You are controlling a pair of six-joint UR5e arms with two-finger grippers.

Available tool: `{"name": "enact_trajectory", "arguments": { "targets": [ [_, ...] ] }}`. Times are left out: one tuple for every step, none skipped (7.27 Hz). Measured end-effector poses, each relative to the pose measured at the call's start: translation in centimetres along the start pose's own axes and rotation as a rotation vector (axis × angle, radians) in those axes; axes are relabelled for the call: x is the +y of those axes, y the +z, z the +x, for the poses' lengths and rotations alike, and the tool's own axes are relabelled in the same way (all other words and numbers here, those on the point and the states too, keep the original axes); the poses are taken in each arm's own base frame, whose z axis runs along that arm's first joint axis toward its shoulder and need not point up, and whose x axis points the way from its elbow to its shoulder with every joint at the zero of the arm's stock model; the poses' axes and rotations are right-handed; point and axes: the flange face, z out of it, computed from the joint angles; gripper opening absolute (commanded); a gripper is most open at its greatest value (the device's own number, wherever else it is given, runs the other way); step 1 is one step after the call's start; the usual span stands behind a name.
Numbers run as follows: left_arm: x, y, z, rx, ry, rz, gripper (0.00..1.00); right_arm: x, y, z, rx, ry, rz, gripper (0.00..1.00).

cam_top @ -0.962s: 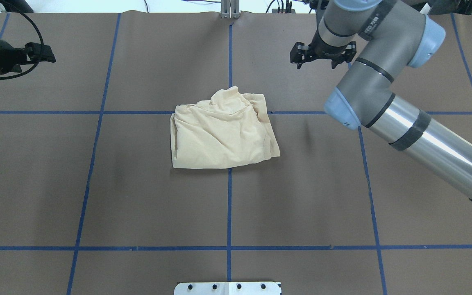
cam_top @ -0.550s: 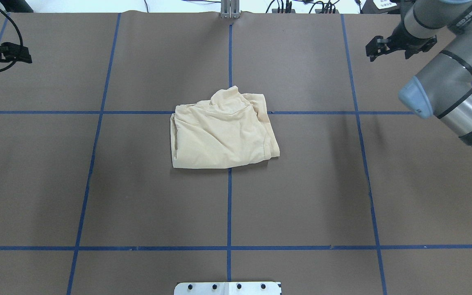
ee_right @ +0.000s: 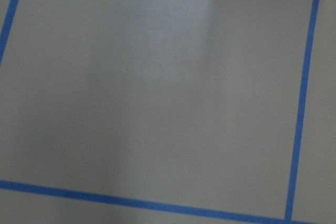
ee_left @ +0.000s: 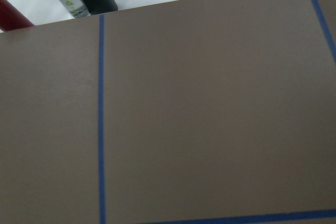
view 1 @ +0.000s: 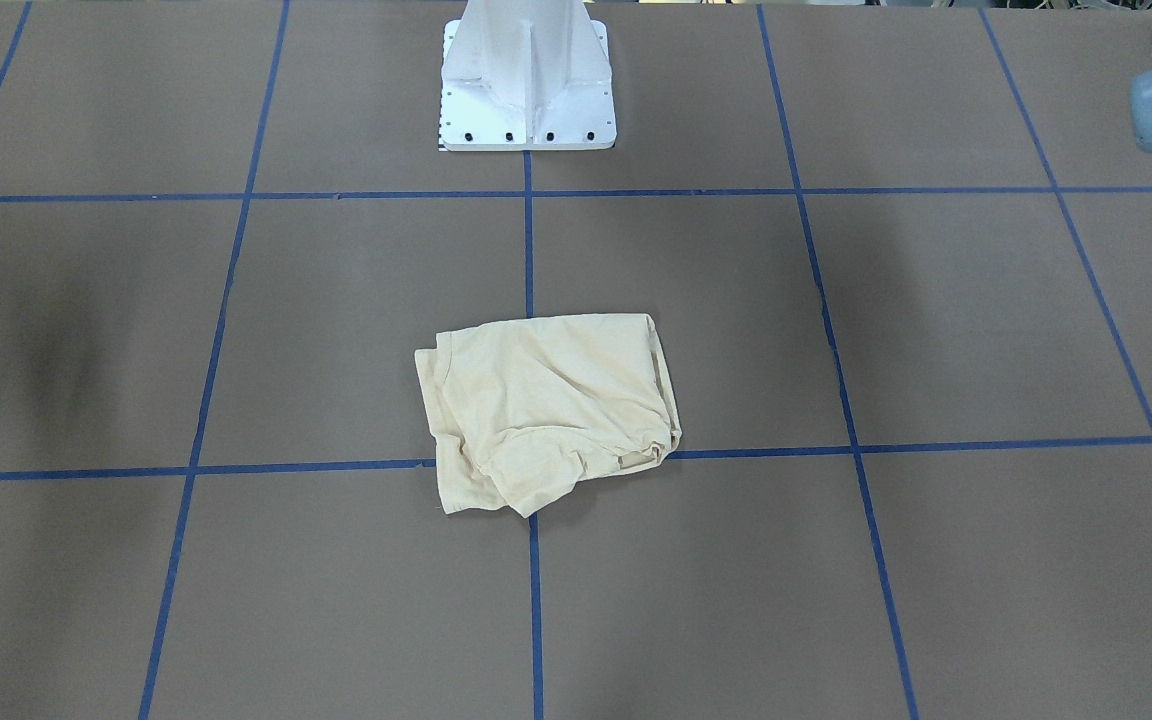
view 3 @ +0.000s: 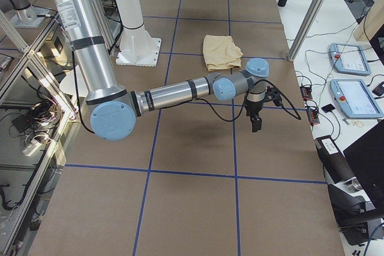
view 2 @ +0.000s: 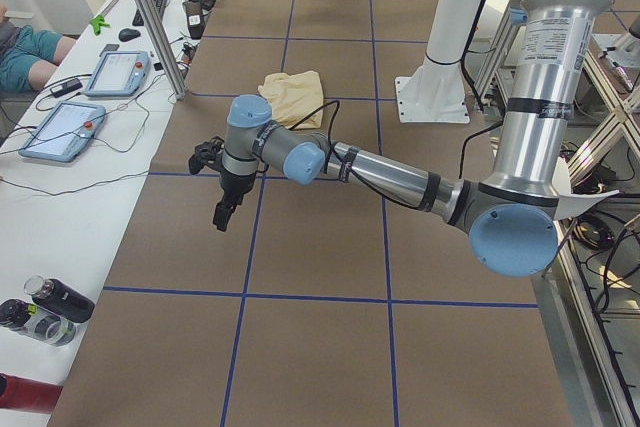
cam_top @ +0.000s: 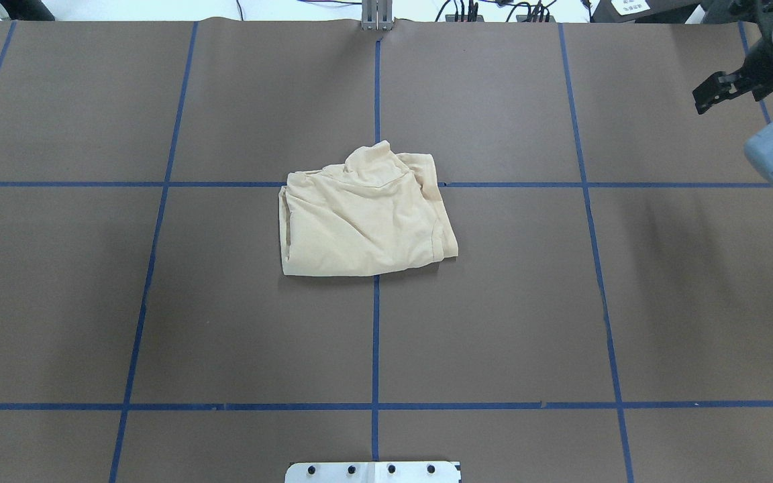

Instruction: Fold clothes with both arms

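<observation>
The cream-yellow T-shirt point(cam_top: 366, 218) lies folded into a rumpled rectangle at the middle of the brown table; its print is hidden. It also shows in the front view point(view 1: 546, 410) and the side views point(view 2: 293, 97) point(view 3: 221, 52). My right gripper point(cam_top: 712, 92) hangs at the far right, well away from the shirt and above bare table point(view 3: 257, 124). My left gripper point(view 2: 223, 215) hangs over the table's left end, out of the overhead view. Both grippers are open. The right wrist view shows only table; the left one also shows bottles beyond the table's edge.
The white pedestal base point(view 1: 526, 90) stands at the robot's side of the table. Blue tape lines grid the surface. Bottles point(view 2: 45, 307) lie beyond the far edge, toward the left. Teach pendants point(view 3: 348, 58) and cables lie beyond the far edge.
The right arm has swung out to the right, away from the shirt. The left arm has withdrawn past the overhead view's left edge. The shirt has not moved.
</observation>
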Motion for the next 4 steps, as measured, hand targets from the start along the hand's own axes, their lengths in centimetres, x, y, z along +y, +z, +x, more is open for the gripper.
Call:
{"name": "enact_trajectory", "arguments": {
  "targets": [
    [2.2, 0.2, -2.3, 0.034, 0.025, -0.039, 0.99, 2.2, 0.1, 2.7, -0.067, 0.042, -0.036, 1.0],
    [4.2, 0.5, -4.4, 0.072, 0.03, -0.064, 0.99, 4.1, 0.5, 4.7, -0.103, 0.079, -0.062, 1.0],
    [6.0, 1.1, -6.4, 0.102, 0.026, -0.085, 0.99, 5.7, 1.0, 6.3, -0.116, 0.11, -0.081, 1.0],
    [7.2, 2.0, -8.3, 0.118, 0.016, -0.105, 0.99, 7.0, 1.7, 7.4, -0.121, 0.133, -0.098, 1.0]
  ]
}}
